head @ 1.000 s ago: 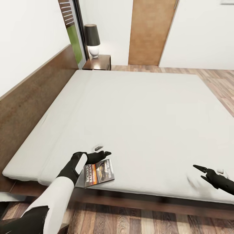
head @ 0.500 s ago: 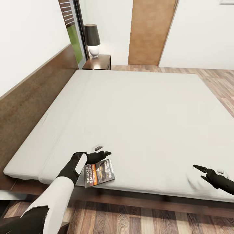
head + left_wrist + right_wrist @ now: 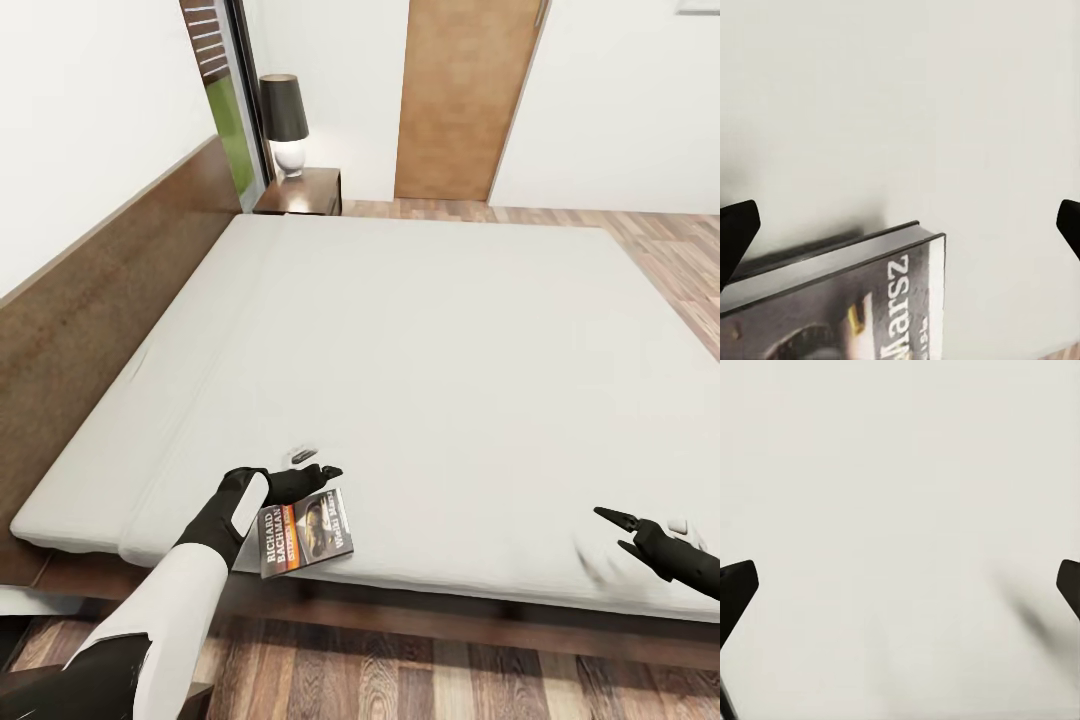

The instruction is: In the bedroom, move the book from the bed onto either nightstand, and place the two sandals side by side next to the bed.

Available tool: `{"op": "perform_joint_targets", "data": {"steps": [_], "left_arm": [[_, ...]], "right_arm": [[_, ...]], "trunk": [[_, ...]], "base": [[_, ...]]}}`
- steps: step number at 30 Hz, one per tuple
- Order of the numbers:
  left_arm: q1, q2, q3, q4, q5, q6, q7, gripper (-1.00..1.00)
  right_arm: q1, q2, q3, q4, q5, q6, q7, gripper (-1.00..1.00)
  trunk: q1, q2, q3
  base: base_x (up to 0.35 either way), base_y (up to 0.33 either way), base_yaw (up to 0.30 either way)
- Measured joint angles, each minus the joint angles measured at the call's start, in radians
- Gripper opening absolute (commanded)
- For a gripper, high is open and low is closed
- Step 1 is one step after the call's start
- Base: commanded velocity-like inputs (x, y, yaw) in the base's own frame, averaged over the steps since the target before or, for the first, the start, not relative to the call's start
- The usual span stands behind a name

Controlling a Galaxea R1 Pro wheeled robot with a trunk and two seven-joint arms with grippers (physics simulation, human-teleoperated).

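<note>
Near the bed's front edge, a thin glossy paperback book lies flat on smooth pale mattress.
Left gripper spread wide above it; right gripper likewise parted, well apart.

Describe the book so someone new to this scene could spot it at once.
Start at the big pale bed. Near its front edge, beside the left gripper, lies the book, flat: a thin dark paperback with an orange band and white "Richard Bachman" lettering.

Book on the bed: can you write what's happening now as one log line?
book flat on bed, near edge | left gripper open, above book | right gripper open, over mattress | nightstand by headboard
</note>
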Motion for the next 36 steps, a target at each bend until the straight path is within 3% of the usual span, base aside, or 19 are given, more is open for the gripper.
{"op": "perform_joint_targets", "data": {"steps": [36], "left_arm": [[0.0, 0.0, 0.001, 0.0, -0.001, 0.0, 0.0, 1.0]], "right_arm": [[0.0, 0.0, 0.0, 0.001, 0.0, 0.0, 0.0, 1.0]], "trunk": [[0.0, 0.0, 0.0]], "base": [[-0.021, 0.0, 0.0]]}}
